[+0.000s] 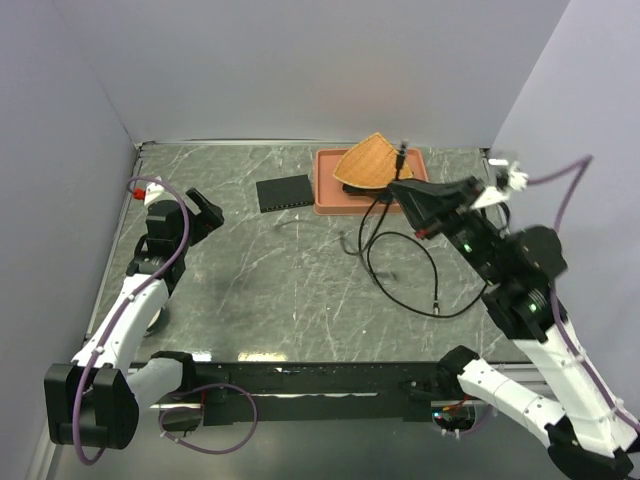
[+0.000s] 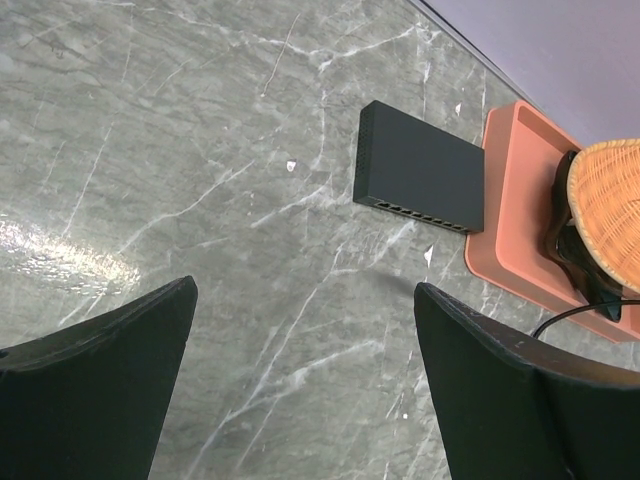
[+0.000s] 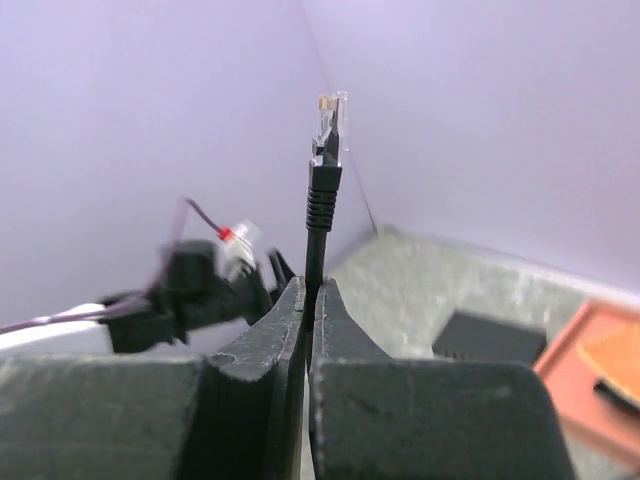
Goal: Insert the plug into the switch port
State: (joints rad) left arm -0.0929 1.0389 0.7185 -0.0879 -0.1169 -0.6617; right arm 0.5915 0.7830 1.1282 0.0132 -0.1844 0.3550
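Note:
A clear-tipped plug (image 3: 329, 125) on a black cable stands upright above my right gripper (image 3: 312, 285), which is shut on the cable just below the plug's boot. From above, this gripper (image 1: 403, 188) hangs over the tray's right end, with the plug (image 1: 401, 150) poking up. The flat black switch (image 1: 285, 192) lies on the table left of the tray. Its row of ports (image 2: 420, 212) runs along the edge facing my left gripper (image 2: 305, 285), which is open and empty over bare table well short of the switch (image 2: 418, 168).
A terracotta tray (image 1: 330, 195) sits against the switch's right side and holds a tilted wicker basket (image 1: 368, 162). The rest of the black cable (image 1: 400, 262) loops on the table in front of the tray. Purple walls close in the back and sides.

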